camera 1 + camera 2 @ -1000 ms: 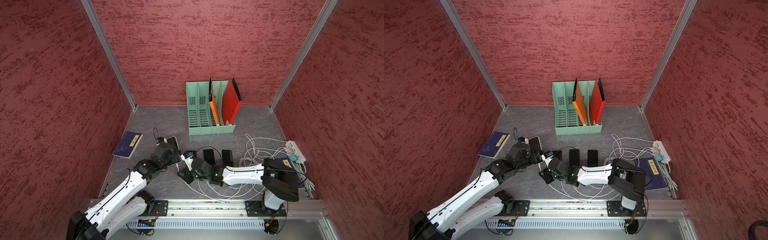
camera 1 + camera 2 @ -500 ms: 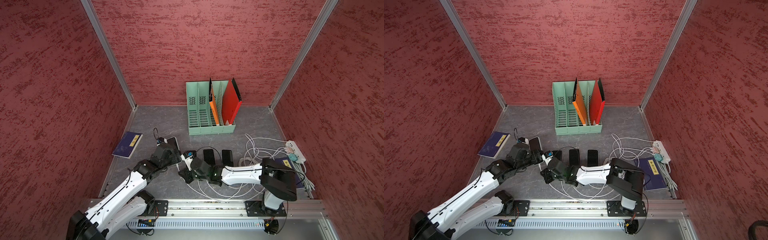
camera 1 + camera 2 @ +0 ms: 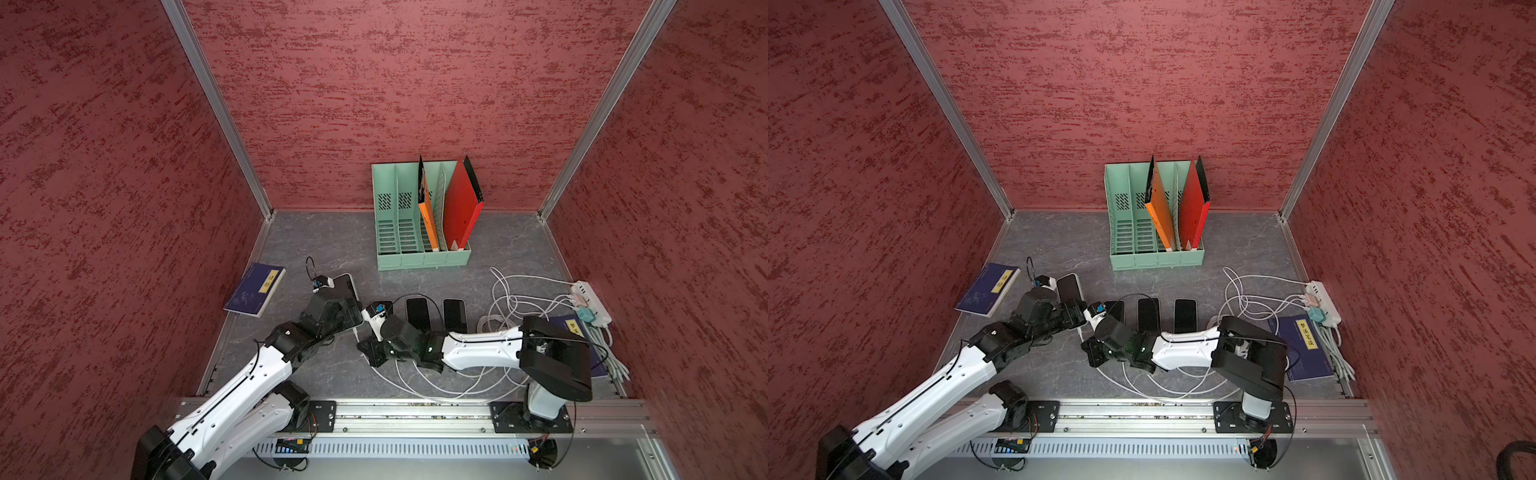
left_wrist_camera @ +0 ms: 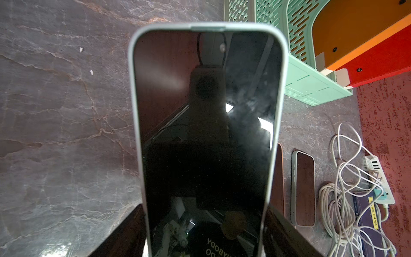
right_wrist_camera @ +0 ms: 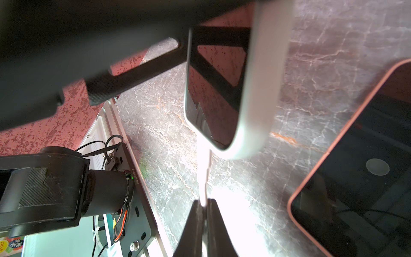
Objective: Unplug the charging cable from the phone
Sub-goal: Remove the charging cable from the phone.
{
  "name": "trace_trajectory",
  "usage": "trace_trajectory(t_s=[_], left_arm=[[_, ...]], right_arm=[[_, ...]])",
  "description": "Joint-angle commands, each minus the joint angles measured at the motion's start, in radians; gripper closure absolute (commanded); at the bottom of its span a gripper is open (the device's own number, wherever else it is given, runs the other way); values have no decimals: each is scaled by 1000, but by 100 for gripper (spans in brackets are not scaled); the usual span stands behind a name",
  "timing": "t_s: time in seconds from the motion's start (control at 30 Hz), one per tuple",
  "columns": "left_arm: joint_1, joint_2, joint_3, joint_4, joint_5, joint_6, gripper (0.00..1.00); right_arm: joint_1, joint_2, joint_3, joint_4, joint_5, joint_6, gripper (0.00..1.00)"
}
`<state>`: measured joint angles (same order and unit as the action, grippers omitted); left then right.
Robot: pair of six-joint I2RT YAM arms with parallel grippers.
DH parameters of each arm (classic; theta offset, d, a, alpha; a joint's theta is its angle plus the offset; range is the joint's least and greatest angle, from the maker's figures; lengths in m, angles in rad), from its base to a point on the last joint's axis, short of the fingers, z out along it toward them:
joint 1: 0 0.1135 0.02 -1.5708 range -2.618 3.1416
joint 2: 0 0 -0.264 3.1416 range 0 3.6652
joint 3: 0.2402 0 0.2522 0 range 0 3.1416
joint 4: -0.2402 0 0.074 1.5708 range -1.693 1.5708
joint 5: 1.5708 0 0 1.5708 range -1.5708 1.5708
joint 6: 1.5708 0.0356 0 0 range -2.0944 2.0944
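The phone (image 3: 345,286) (image 3: 1068,286) has a dark screen and a pale case, and is lifted off the table at the left. My left gripper (image 3: 338,312) (image 3: 1070,313) is shut on its lower sides. In the left wrist view the phone (image 4: 204,122) fills the space between the dark fingers (image 4: 131,224) of the left gripper (image 4: 204,224). The white charging cable (image 5: 203,178) still runs into the phone's (image 5: 255,89) bottom edge. My right gripper (image 5: 203,203) (image 3: 365,345) (image 3: 1087,343) is shut on that cable just below the plug.
Three other phones (image 3: 417,313) lie in a row right of the held one; a pink-cased one (image 5: 355,166) is closest. A green file rack (image 3: 419,253) stands at the back. A blue book (image 3: 255,289) lies left. Loose white cables (image 3: 498,320) and a power strip (image 3: 590,301) lie right.
The right gripper's jaws have closed onto the white cable below the phone. The right arm has edged slightly left. The left arm and the phone have stayed put.
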<state>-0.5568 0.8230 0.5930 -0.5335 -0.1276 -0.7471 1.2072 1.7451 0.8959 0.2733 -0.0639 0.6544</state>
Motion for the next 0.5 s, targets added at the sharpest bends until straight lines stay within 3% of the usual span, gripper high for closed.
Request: trace_trajectory(t_s=[0.0,0.47], left_arm=[[-4,-38,1,109,-26,-7,100],[-36,-78,-23,140,-77,-16,100]], right_arm=[[-4,7,15,-26,3,-7,93],[-4,-7,6,-16,4,-16,93]])
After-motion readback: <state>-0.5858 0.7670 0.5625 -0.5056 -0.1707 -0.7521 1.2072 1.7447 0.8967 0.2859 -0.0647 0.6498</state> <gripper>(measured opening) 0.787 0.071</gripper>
